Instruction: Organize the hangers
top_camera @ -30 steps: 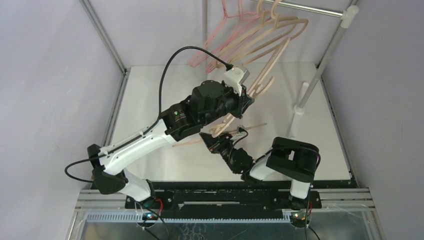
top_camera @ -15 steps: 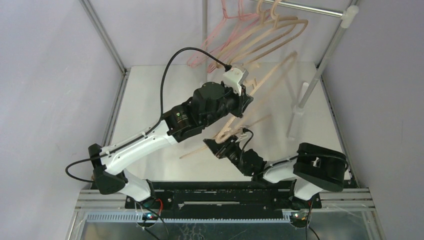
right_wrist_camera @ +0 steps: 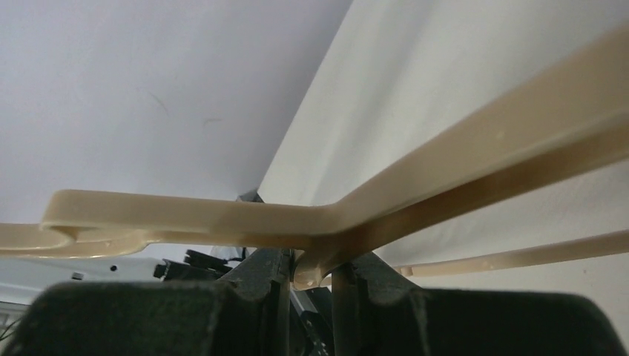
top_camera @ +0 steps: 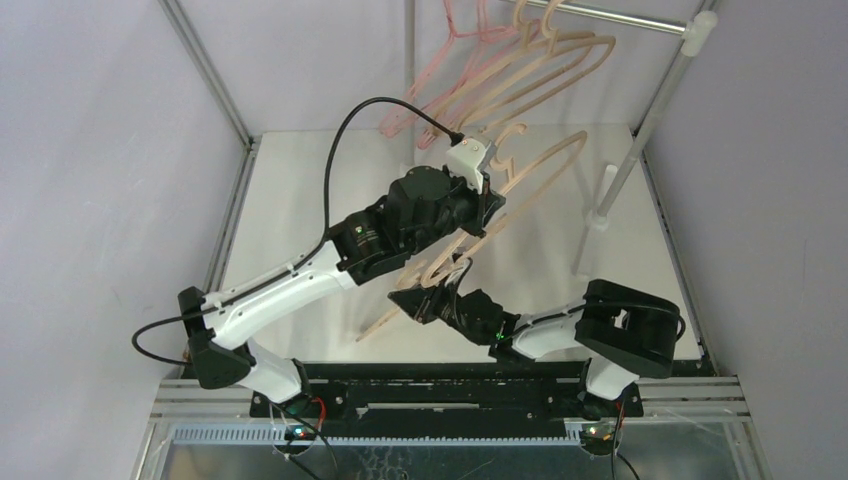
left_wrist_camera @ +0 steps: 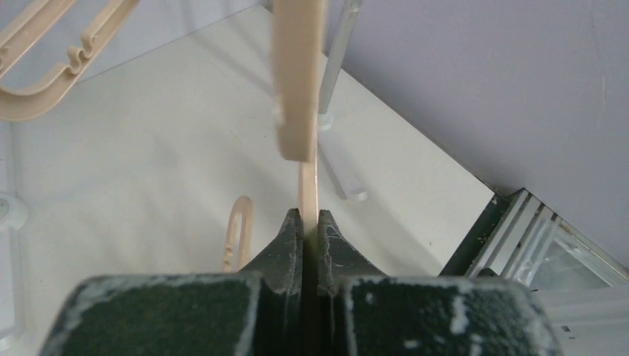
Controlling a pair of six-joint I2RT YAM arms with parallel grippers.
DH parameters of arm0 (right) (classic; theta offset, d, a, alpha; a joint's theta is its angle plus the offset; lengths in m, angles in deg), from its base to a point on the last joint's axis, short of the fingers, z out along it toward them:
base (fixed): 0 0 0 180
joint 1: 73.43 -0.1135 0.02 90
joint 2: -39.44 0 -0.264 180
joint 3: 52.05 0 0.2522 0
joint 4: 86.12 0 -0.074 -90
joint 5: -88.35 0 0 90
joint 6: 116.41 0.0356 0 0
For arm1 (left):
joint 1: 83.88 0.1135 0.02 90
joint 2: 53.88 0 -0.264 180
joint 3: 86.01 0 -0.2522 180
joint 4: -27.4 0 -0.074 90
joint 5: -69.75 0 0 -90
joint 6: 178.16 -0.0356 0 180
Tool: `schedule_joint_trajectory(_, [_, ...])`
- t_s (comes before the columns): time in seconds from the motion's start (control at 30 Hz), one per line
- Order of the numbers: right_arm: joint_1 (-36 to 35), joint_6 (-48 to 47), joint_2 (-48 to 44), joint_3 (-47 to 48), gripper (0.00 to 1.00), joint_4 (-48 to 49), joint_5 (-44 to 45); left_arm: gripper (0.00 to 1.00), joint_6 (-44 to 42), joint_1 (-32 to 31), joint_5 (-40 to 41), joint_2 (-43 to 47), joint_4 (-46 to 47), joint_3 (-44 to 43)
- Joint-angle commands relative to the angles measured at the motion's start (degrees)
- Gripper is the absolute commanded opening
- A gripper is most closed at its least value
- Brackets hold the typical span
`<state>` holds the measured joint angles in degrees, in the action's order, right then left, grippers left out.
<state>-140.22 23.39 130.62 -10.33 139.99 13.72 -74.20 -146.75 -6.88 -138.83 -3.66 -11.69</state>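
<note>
- My left end effector (left_wrist_camera: 310, 222) is nearly closed, pinching a thin edge of one beige hanger (left_wrist_camera: 298, 89) between its two dark fingers.
- From above, that left end effector (top_camera: 490, 205) sits high over the middle of the counter (top_camera: 290, 200), with the arm stretched out diagonally.
- My right end effector (right_wrist_camera: 311, 267) is narrow too, clamped on another beige hanger (right_wrist_camera: 460, 159) right at a bend in its frame.
- In the overhead view the right end effector (top_camera: 425, 300) is lower and nearer to the bases, just below the left one.
- Two beige hangers are off the counter, tilted and held one in each grip. The right one's lower bar slants down to the left, and the left one's rounded end points up towards the back right.
- At the back, pink hangers (top_camera: 440, 75) and other beige hangers (top_camera: 540, 65) hang in a bunch from the rack pole (top_camera: 620, 17).
- The left held hanger's upper end is just below that bunch; I cannot tell whether they touch.
</note>
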Motion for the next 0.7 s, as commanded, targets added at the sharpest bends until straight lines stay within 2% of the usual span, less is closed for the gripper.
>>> schedule_joint_trajectory(0.0, [-0.2,1.2,0.2,-0.5,0.00,0.2,-0.3,0.00,-0.7,-0.2,0.2,3.9,1.0,-1.0])
schedule_joint_trajectory(0.13, [0.0,2.0,-5.2,-6.2,0.00,0.2,3.3,0.00,-3.6,-0.1,4.7,6.1,-0.9,0.2])
schedule_joint_trajectory(0.23, [0.0,2.1,-12.8,-10.8,0.00,-4.4,5.2,0.00,-5.5,0.0,9.5,8.0,-1.3,3.2])
schedule_joint_trajectory(0.5, [-1.5,0.1,-44.3,-15.0,0.00,-38.2,11.9,0.00,-4.0,4.2,15.2,14.0,2.9,15.5])
schedule_joint_trajectory(0.67, [3.3,-0.9,-64.8,-14.7,0.00,-59.9,13.1,0.00,-4.1,5.0,17.2,16.1,3.1,18.2])
